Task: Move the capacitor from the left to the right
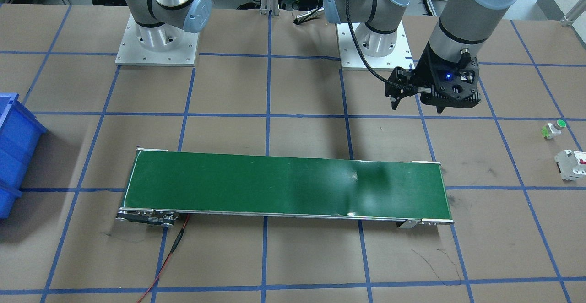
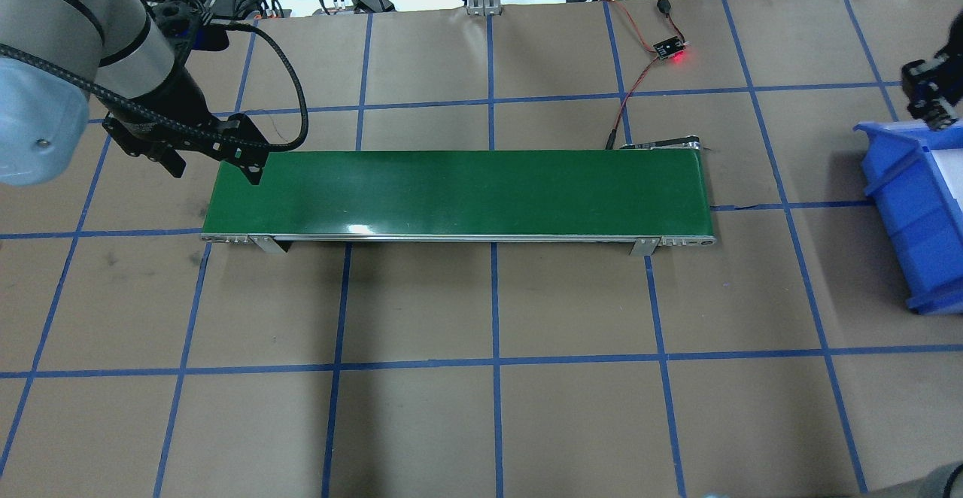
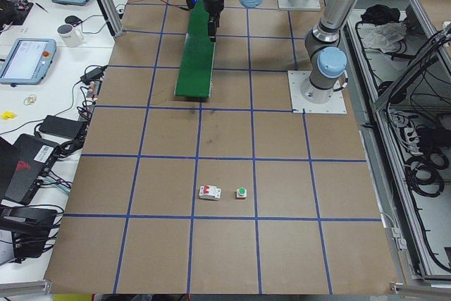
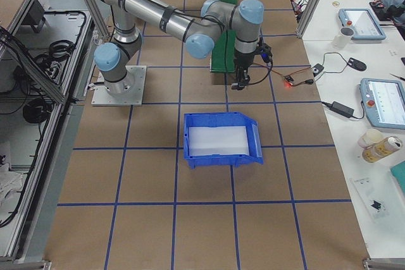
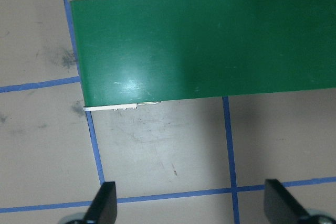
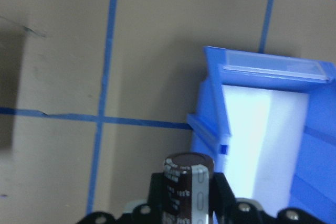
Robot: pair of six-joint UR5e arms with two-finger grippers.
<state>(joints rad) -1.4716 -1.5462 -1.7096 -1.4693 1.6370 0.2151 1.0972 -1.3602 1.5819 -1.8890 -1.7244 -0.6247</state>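
In the right wrist view my right gripper [image 6: 186,195] is shut on the capacitor [image 6: 189,179], a stubby dark cylinder with a pale stripe and faint markings, held on its side. It hangs over the brown table just beside the blue bin [image 6: 262,129]. In the overhead view the right gripper [image 2: 929,95] is at the bin's far corner [image 2: 914,204]. My left gripper [image 5: 191,208] is open and empty above the table, beside the left end of the green conveyor belt [image 5: 210,40]. It also shows in the front-facing view [image 1: 451,104].
The green conveyor [image 2: 459,189] lies across the table's middle. A green-capped push button [image 1: 555,129] and a white breaker [image 1: 571,165] sit at the table's left end. A red wire and small board [image 2: 666,50] lie behind the conveyor's right end.
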